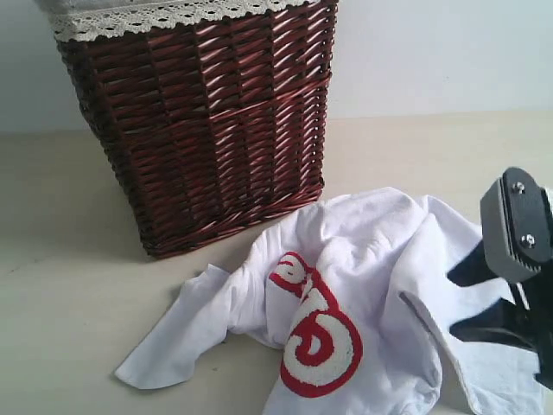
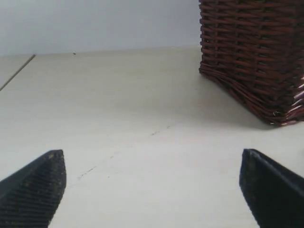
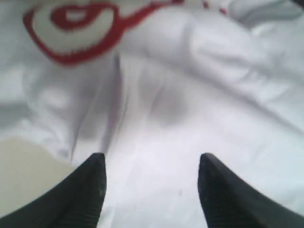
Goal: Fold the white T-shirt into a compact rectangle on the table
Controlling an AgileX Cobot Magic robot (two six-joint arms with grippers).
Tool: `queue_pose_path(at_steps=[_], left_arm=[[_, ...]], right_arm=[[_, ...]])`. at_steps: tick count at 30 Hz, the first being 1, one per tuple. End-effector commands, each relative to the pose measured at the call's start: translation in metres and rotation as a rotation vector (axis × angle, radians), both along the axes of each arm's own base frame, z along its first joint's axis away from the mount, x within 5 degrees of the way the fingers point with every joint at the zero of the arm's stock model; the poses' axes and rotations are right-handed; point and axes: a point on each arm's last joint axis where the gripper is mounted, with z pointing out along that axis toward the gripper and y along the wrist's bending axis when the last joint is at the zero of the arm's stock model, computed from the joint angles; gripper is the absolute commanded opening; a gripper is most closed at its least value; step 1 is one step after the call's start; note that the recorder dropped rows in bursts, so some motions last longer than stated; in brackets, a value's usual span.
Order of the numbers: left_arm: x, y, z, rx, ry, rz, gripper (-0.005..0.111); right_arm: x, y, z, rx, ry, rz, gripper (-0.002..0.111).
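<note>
White cotton lies rumpled on the table [image 1: 69, 259]: the white T-shirt [image 1: 380, 259] is heaped in loose folds at about five o'clock in the exterior view, and its lower part runs off the edge of the picture. One sleeve trails flat toward eight o'clock. A red band of fuzzy white letters [image 1: 315, 341] curls down the front of the heap, twisted so that I cannot read it.

Behind the shirt, from about eleven to twelve o'clock, stands a dark red-brown wicker basket [image 1: 216, 130] with a strip of white lace trim [image 1: 155, 15] along its rim. The near corner of the basket is just beside the top of the shirt. I cannot tell if they touch.

At four o'clock the right gripper [image 1: 450, 303] is low over the shirt's right side. Its two black fingers [image 3: 92, 190] stand apart with a clear gap between them. Its own camera shows only smooth white cloth under that gap, and the fingers pinch nothing.

The left gripper [image 2: 152, 153] is out of the exterior view. Its own camera shows its ridged fingertips [image 2: 40, 183] spread very wide over bare cream tabletop, holding nothing. The basket's corner stands off to one side ahead of it.
</note>
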Motion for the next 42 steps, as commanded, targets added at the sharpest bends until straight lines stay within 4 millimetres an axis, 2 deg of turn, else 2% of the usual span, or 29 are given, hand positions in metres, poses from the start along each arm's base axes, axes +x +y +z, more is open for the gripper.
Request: queue_pose_path(at_steps=[1,5,8,12,18,22,25,26,27,28,29,30,31,32,36,38,39,41,42], left_arm=[[0.0,0.0,0.001,-0.009,-0.012,0.004,0.094],[0.0,0.0,0.001,-0.009,-0.012,0.004,0.094],[0.0,0.0,0.001,-0.009,-0.012,0.004,0.094],[0.0,0.0,0.001,-0.009,-0.012,0.004,0.094],[0.0,0.0,0.001,-0.009,-0.012,0.004,0.094],[0.0,0.0,0.001,-0.009,-0.012,0.004,0.094],[0.0,0.0,0.001,-0.009,-0.012,0.004,0.094],[0.0,0.0,0.001,-0.009,-0.012,0.004,0.094],[0.0,0.0,0.001,-0.009,-0.012,0.004,0.094],[0.0,0.0,0.001,-0.009,-0.012,0.004,0.094],[0.0,0.0,0.001,-0.009,-0.012,0.004,0.094],[0.0,0.0,0.001,-0.009,-0.012,0.004,0.094],[0.0,0.0,0.001,-0.009,-0.012,0.004,0.094],[0.0,0.0,0.001,-0.009,-0.012,0.004,0.094],[0.0,0.0,0.001,-0.009,-0.012,0.004,0.094],[0.0,0.0,0.001,-0.009,-0.012,0.004,0.094],[0.0,0.0,0.001,-0.009,-0.012,0.004,0.094],[0.0,0.0,0.001,-0.009,-0.012,0.004,0.094],[0.0,0.0,0.001,-0.009,-0.012,0.004,0.094]], right_arm=[[-0.014,-0.024,-0.025,-0.292,0.227,0.105,0.056],[0.004,-0.025,-0.05,-0.291,0.222,0.013,0.056],[0.006,-0.027,-0.067,-0.309,0.281,0.03,0.054],[0.012,-0.031,-0.079,-0.362,0.249,0.031,0.028],[0.016,-0.035,-0.082,-0.403,0.202,0.035,0.001],[0.023,-0.037,-0.077,-0.423,0.123,-0.001,0.0],[0.022,-0.036,-0.055,-0.416,0.042,-0.02,0.0],[0.014,-0.034,-0.038,-0.4,0.018,0.003,0.0],[0.01,-0.033,-0.03,-0.394,0.011,0.028,0.0],[-0.005,-0.029,-0.012,-0.376,0.013,0.113,0.0],[-0.014,-0.027,-0.004,-0.36,0.024,0.163,0.0],[-0.035,-0.023,0.012,-0.323,0.051,0.275,0.0],[-0.044,-0.021,0.019,-0.303,0.066,0.315,0.0],[-0.065,-0.015,0.033,-0.232,0.119,0.382,0.0],[-0.076,0.004,0.063,-0.008,-0.019,0.256,0.0],[-0.074,0.017,0.084,0.182,-0.084,0.172,0.0],[-0.073,0.024,0.099,0.339,-0.094,0.095,0.0],[-0.07,0.031,0.112,0.523,-0.044,-0.01,0.0],[-0.069,0.031,0.111,0.528,-0.032,-0.019,0.0]])
